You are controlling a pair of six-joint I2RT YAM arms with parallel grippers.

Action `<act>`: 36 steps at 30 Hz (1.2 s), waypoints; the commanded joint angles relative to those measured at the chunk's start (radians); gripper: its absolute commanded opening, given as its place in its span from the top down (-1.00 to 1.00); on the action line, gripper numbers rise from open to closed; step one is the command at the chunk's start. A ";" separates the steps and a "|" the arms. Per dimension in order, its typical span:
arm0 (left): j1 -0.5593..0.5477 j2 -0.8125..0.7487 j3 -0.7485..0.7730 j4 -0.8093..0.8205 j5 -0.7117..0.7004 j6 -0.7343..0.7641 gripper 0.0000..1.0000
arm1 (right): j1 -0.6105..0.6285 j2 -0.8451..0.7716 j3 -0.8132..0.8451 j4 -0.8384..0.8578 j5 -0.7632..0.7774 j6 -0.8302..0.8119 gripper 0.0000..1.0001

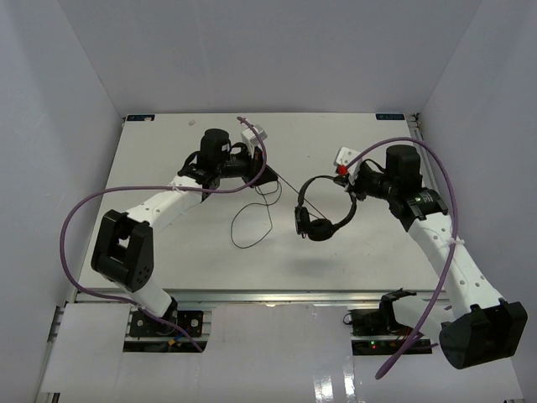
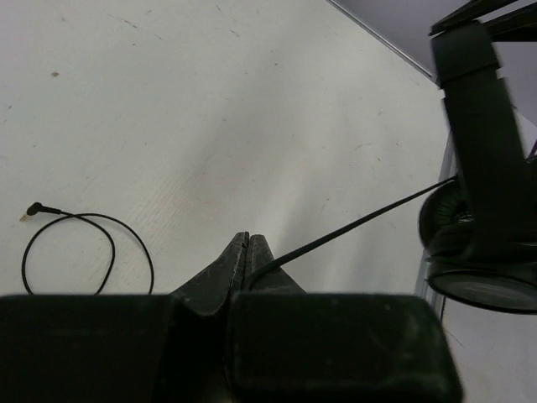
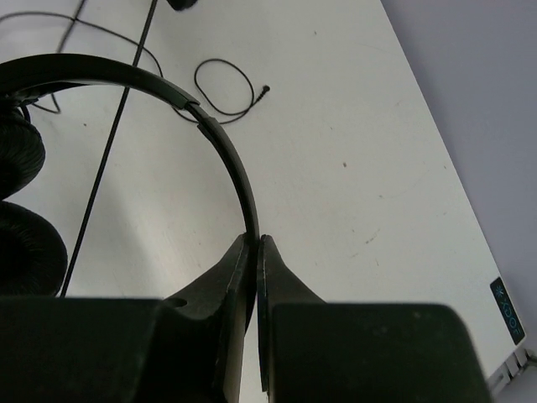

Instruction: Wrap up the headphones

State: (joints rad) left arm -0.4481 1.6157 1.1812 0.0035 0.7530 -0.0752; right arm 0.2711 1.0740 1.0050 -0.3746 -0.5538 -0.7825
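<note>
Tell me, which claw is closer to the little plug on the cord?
Left. The left claw pinches the cord, with the plug lying close by; the right claw grips the headband, farther off.

From high above at 6 o'clock, looking down on the whole table. From each wrist, close and low. Shared: headphones, toward 3 o'clock.

Headphones in matt black plastic, headband smooth with a dull sheen, earcups in soft, wrinkled padding, cord thin and rubbery-smooth, table matt white, lightly scuffed and speckled, arm cables in smooth purple sheathing.
</note>
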 commanded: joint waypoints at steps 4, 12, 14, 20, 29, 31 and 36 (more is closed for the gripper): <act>0.028 -0.008 0.145 -0.199 0.135 -0.018 0.83 | 0.114 0.019 -0.064 0.152 0.338 -0.023 0.85; 0.013 0.035 0.193 -0.209 0.289 -0.208 0.88 | 0.211 0.134 -0.085 0.455 0.820 0.210 0.85; -0.005 0.030 0.190 -0.200 0.288 -0.242 0.89 | 0.213 0.159 -0.083 0.501 0.873 0.269 0.85; -0.032 0.009 0.130 -0.070 0.252 -0.396 0.84 | 0.217 0.223 -0.045 0.574 0.997 0.465 0.85; -0.086 0.095 0.198 0.073 0.137 -0.581 0.61 | 0.275 0.262 -0.007 0.618 1.125 0.619 0.85; -0.104 0.120 0.225 0.078 0.117 -0.615 0.60 | 0.281 0.275 0.002 0.626 1.132 0.639 0.85; -0.169 0.171 0.223 0.126 0.080 -0.670 0.57 | 0.277 0.316 0.031 0.644 1.143 0.687 0.85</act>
State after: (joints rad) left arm -0.5669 1.7704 1.3825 0.0709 0.8710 -0.6735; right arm 0.5512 1.3685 0.9616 0.1537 0.5303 -0.1866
